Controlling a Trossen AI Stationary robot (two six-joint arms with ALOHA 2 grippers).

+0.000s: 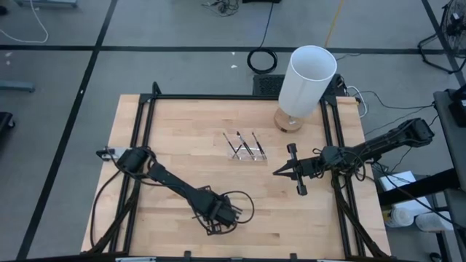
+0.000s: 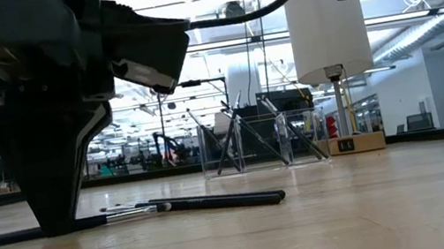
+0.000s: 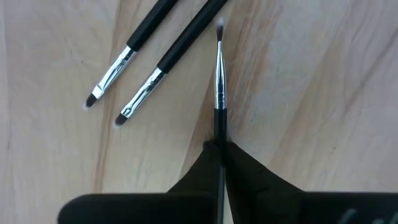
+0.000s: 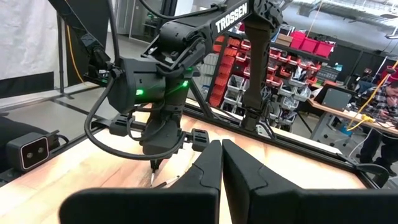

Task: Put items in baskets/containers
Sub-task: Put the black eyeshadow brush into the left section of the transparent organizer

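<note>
Currently the left gripper point(image 3: 221, 152) is down at the counter point(image 1: 182, 160) near its front edge, with both fingers closed on one thin dark brush point(image 3: 219, 81) by the handle; the silvery ferrule and pale tip project beyond the fingertips. Two further brushes point(image 3: 140, 68) lie flat on the wood just beside the gripped one, side by side and slanted, tips pointing the same general way. In the low view these loose brushes point(image 2: 207, 202) rest on the counter just beside the gripper's tip.

The clear rectangular tray point(image 1: 246, 148) stands near the counter's centre, well apart from the left gripper. Several brushes already lean inside it, crossing one another against its transparent walls. A tall white cylinder point(image 1: 307, 80) on a round wooden base stands behind the tray toward the far right corner.

The right gripper point(image 1: 280, 172) hangs above the counter just right of the tray, fingers closed together and holding nothing.
</note>
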